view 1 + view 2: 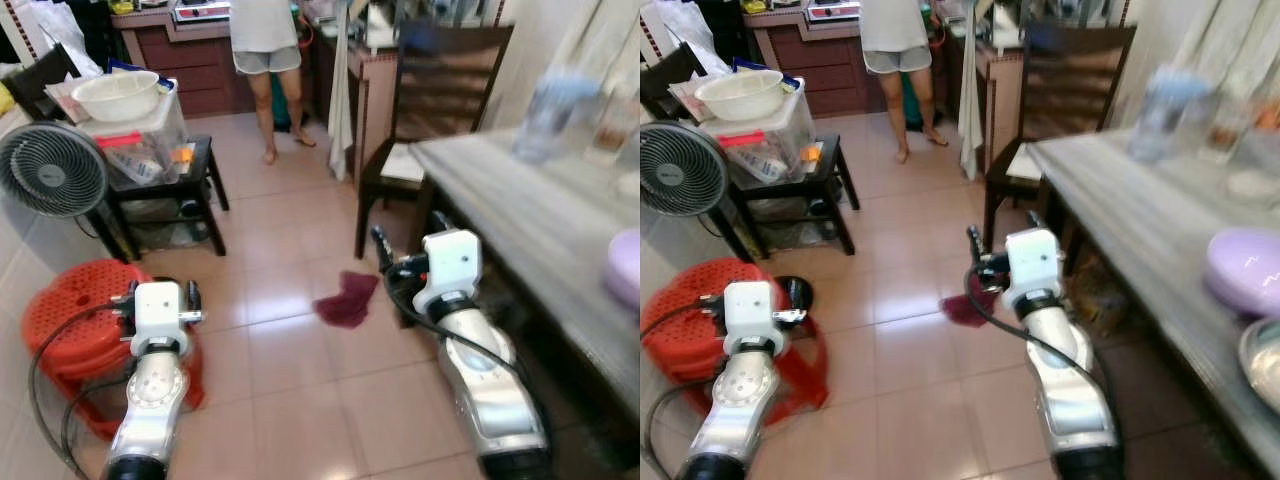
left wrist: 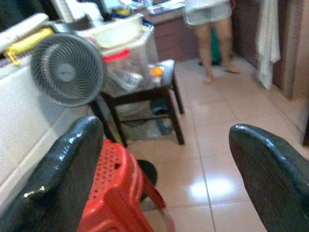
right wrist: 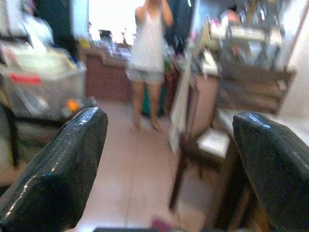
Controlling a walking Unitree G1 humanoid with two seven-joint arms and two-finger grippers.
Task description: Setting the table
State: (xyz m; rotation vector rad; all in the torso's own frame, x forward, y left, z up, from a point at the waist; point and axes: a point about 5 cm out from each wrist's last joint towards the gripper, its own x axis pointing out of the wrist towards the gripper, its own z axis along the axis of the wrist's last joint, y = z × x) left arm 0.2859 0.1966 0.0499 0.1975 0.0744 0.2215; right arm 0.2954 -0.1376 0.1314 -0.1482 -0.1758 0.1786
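Both grippers wide open, empty: left gripper (image 2: 164,179) lower left over red stool (image 1: 75,320), right gripper (image 3: 169,179) mid-frame. Purple bowl (image 1: 1247,268) right edge on counter (image 1: 1140,215); likely light, rigid, slippery — pinch rim.

red perforated stool (image 1: 70,310), maroon cloth (image 1: 347,298), lilac bowl (image 1: 1247,270)

Both silver arms extend forward at low height. The left gripper (image 2: 164,164) holds its fingers spread wide apart. The right gripper (image 3: 169,164) likewise has its fingers parted, empty.
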